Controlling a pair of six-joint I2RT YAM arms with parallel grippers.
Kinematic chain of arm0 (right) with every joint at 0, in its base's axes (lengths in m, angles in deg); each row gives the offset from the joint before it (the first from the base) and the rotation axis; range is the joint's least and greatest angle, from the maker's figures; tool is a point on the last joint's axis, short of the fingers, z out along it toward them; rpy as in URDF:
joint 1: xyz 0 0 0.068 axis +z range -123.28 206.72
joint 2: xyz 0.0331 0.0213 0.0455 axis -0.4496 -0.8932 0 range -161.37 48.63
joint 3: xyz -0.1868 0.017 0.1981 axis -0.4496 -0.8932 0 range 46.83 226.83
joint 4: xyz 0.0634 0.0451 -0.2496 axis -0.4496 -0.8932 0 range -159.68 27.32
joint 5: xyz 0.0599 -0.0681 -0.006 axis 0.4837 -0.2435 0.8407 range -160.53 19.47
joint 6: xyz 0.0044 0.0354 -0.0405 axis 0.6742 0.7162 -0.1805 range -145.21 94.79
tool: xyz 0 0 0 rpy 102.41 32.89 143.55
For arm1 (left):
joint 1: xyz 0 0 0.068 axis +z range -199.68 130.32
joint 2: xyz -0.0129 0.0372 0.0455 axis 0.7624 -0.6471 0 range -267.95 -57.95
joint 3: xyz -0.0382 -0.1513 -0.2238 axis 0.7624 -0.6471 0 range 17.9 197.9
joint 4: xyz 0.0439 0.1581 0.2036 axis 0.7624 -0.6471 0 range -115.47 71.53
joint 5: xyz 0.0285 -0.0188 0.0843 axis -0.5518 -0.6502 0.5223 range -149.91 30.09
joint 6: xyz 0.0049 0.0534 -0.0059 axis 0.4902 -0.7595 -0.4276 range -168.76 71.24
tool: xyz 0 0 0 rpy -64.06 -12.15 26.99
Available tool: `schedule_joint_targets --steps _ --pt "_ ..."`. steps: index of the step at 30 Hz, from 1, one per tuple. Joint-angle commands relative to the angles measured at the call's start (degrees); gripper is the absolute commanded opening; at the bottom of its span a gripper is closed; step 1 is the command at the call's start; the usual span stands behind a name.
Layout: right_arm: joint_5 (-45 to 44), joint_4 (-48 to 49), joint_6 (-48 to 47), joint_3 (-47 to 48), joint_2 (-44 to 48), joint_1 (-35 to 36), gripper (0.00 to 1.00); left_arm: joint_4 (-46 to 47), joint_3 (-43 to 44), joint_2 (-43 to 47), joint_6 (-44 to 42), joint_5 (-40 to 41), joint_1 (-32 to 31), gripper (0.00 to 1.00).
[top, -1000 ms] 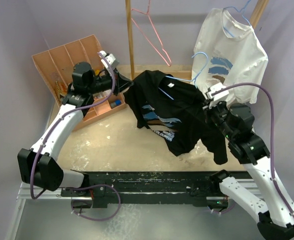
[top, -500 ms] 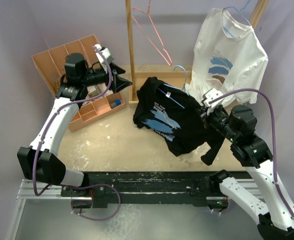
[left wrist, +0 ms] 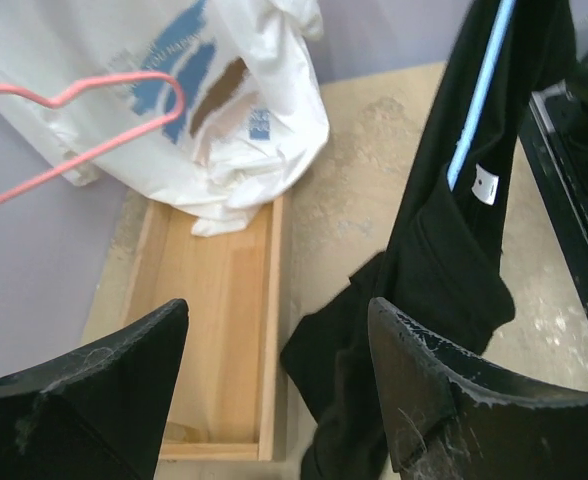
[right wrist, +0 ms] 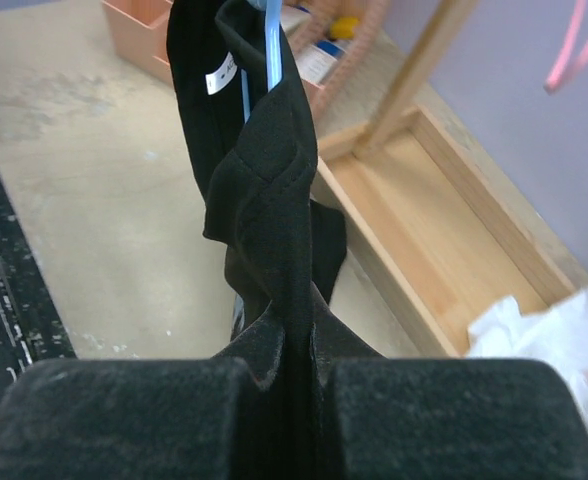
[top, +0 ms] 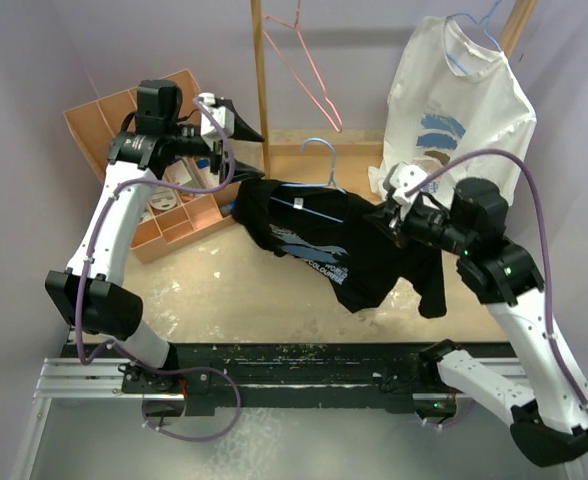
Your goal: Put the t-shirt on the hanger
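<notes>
The black t-shirt [top: 324, 245] hangs above the table, bunched at its right shoulder in my right gripper [top: 389, 213]. In the right wrist view the jaws are shut on a fold of the t-shirt [right wrist: 264, 170], and my right gripper [right wrist: 296, 350] has the cloth pinched between its pads. The light-blue hanger [top: 321, 152] sticks its hook out of the collar, and its wire [right wrist: 271, 40] runs inside the cloth. My left gripper [top: 242, 122] is open and empty, raised to the left of the t-shirt [left wrist: 454, 250] and apart from it. The hanger's wire [left wrist: 479, 90] shows at the neck.
A wooden rack post [top: 261, 90] rises behind, with a pink hanger [top: 304, 70] on it. A white t-shirt [top: 464, 110] hangs at the back right. The rack's wooden base tray [left wrist: 224, 320] lies below my left gripper [left wrist: 279, 330]. A compartment box [top: 109, 125] stands at the back left.
My left gripper opened, let go of the t-shirt's left side, and lifted up and back. The right gripper carried the t-shirt and hanger to the left and a little up.
</notes>
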Motion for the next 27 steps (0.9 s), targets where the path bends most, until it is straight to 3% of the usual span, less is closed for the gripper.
schedule_joint_targets --steps 1,8,13,18,22,27 --pt "10.79 1.96 -2.94 6.69 -6.12 -0.17 0.00 -24.55 3.45 -1.37 -25.96 -3.30 1.35 0.76" --pt "13.61 3.67 -4.26 8.96 -11.82 -0.70 0.00 -38.72 2.64 -0.88 -41.83 -4.41 6.81 0.74" --pt "14.68 4.40 -4.18 8.64 -13.63 -0.83 0.00 -41.87 3.68 -0.73 -44.70 -5.74 10.18 0.72" --pt "13.78 6.16 -3.10 7.19 -14.07 -0.82 0.00 -51.31 3.39 0.00 -52.36 -7.53 11.25 0.69" --pt "12.86 7.87 -2.23 6.04 -13.62 -0.83 0.00 -48.35 -2.97 2.94 -50.05 -10.47 11.12 0.66" --pt "12.75 7.65 -1.85 5.96 -13.62 -0.85 0.00 -37.09 -9.11 7.28 -42.79 -9.11 10.25 0.62"
